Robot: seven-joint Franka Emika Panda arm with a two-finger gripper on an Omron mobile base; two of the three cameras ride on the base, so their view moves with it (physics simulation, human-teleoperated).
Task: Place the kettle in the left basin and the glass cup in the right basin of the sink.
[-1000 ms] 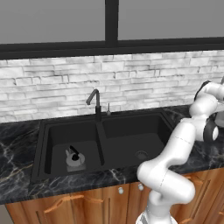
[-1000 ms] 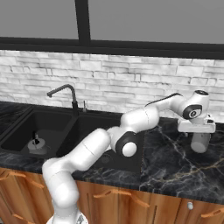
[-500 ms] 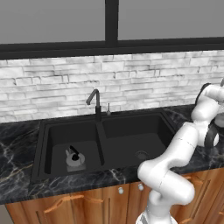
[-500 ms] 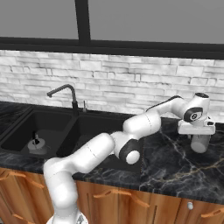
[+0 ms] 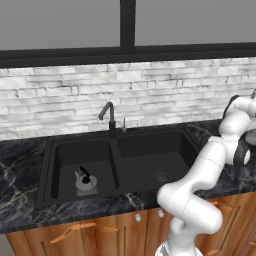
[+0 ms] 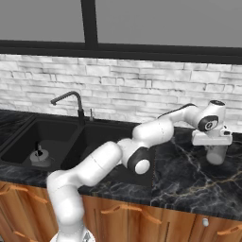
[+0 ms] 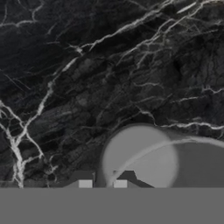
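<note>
- Two fingertips (image 7: 85, 178) of the gripper (image 7: 102, 180) stand close together, pinching the near rim of the glass cup (image 6: 216, 154).
- Cup stands upright on the black marble counter (image 6: 189, 179), right of the sink (image 6: 71, 137), directly under the hand.

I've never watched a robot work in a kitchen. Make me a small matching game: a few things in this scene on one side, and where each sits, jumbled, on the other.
Things:
1. kettle
2. glass cup
3. faucet
4. gripper

Places:
a. behind the sink's divider, in front of the brick wall
b. on the marble counter, right of the sink
c. right over the cup, fingers down at its rim
d. at the bottom of the left basin

Pairs: 1-d, 2-b, 3-a, 4-c
</note>
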